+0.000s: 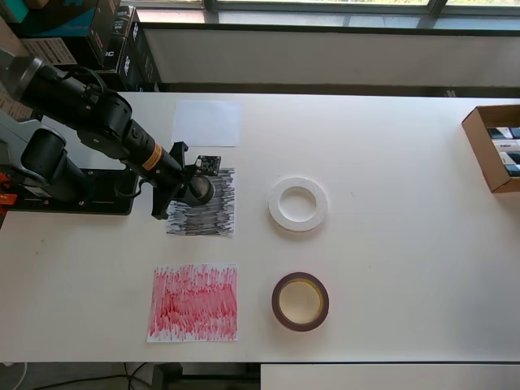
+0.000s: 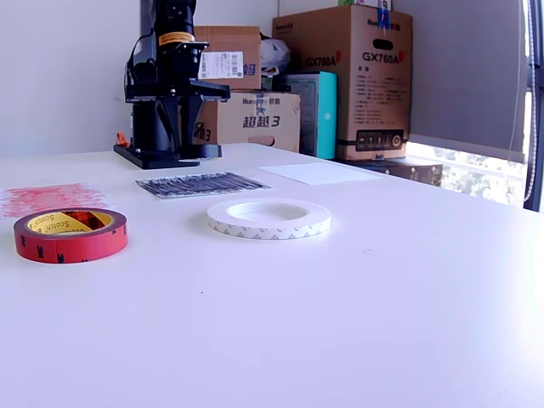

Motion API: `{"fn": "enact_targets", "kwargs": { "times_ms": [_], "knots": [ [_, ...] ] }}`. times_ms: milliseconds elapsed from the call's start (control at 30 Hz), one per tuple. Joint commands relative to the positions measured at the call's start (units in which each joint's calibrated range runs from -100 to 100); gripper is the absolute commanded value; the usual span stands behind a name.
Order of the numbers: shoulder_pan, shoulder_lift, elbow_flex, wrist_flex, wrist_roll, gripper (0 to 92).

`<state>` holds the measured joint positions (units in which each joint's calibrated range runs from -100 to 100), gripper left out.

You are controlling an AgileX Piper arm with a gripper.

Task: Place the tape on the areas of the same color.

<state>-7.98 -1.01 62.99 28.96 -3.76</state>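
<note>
The arm is working on the black roll. The gripper (image 1: 193, 188) hangs over the top left part of the scribbled black sheet (image 1: 213, 213) in the overhead view, and the small black tape roll (image 1: 198, 189) shows as a dark round shape right at its tip. The gripper seems closed around that roll, but I cannot tell if the roll already rests on the paper or is held just above it. In the exterior view the gripper is hidden by the dark arm (image 2: 174, 51), so that view does not help.

My guess is that this is the put-down step for the black roll. Next the gripper needs to let go with the roll flat on the black sheet, then lift straight up so it does not drag the roll or the thin paper along.

Two more rolls wait on the white desk (image 1: 390, 244). The flat white tape ring (image 1: 298, 204) lies to the right of the black sheet in the overhead view, well apart from the gripper. It must go to the plain white sheet (image 1: 207, 123), which lies past the black sheet, close to the arm. The red tape roll with the yellow middle (image 1: 300, 301) lies below the white ring in the overhead view. It sits beside the scribbled red sheet (image 1: 193, 302) but not on it
</note>
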Motion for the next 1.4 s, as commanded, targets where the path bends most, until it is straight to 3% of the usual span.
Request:
{"fn": "enact_targets", "kwargs": {
  "times_ms": [0, 833, 1100, 1367],
  "knots": [
    [-0.14, 4.1, -2.79, -0.83, 0.33, 0.1],
    [0.57, 5.32, -2.33, -0.16, -0.48, 0.6],
    [0.57, 5.32, -2.24, -0.07, -0.4, 26.8],
    [0.57, 5.32, -0.42, -0.07, -2.28, 35.1]
  ]
}}
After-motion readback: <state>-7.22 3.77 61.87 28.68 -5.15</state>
